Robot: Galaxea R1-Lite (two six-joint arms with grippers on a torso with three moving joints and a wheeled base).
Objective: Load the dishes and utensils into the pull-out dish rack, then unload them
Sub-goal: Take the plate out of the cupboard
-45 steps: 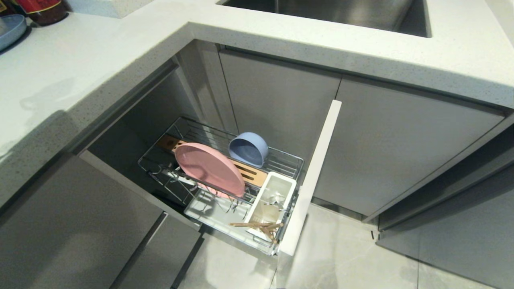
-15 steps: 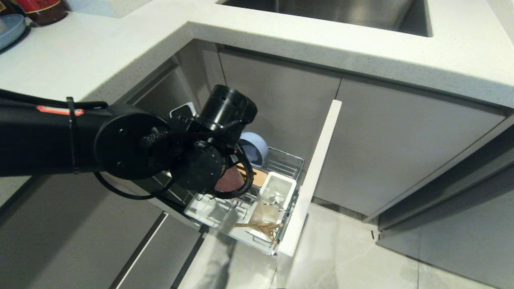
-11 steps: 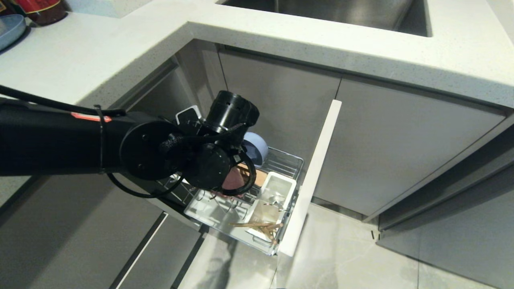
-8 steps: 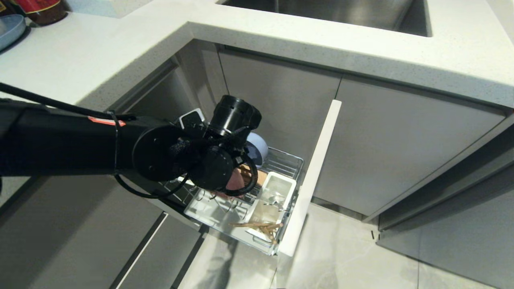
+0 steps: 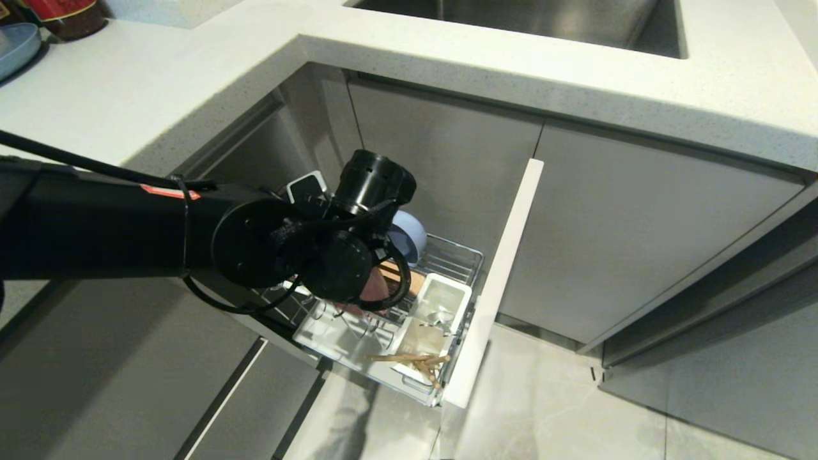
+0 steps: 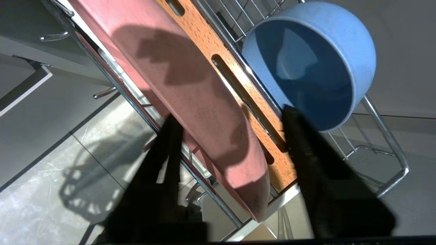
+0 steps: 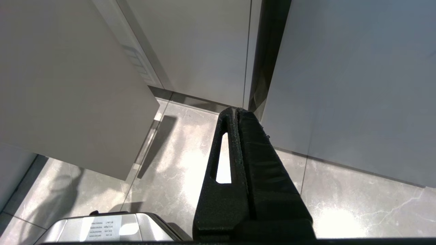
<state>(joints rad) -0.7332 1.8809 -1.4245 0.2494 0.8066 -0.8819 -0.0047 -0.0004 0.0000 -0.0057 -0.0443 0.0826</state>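
The pull-out dish rack [image 5: 457,255] stands drawn out of the corner cabinet. The pink plate [image 6: 190,81] stands on edge in its prongs, beside the slotted wood strip [image 6: 235,85]. The blue bowl [image 6: 306,64] leans on the wires behind the strip. My left gripper [image 6: 231,115] is open and straddles the plate's upper rim, one finger on each side, neither pressed against it. In the head view my left arm [image 5: 307,255] hides most of the plate. The chopsticks [image 5: 409,361] lie across the white utensil box, and the silvery spoon [image 5: 439,315] lies in it. My right gripper [image 7: 237,109] is shut and empty above the floor.
The rack's pale front panel [image 5: 498,275] juts out to the right of the basket. The white countertop [image 5: 192,83] overhangs the cabinet, with a sink [image 5: 543,19] at the back. A blue-grey plate [image 5: 16,48] and a red jar [image 5: 64,13] sit far left.
My left arm has come in from the left and reached down over the rack, covering the pink plate. Over the last half second it has barely shifted.
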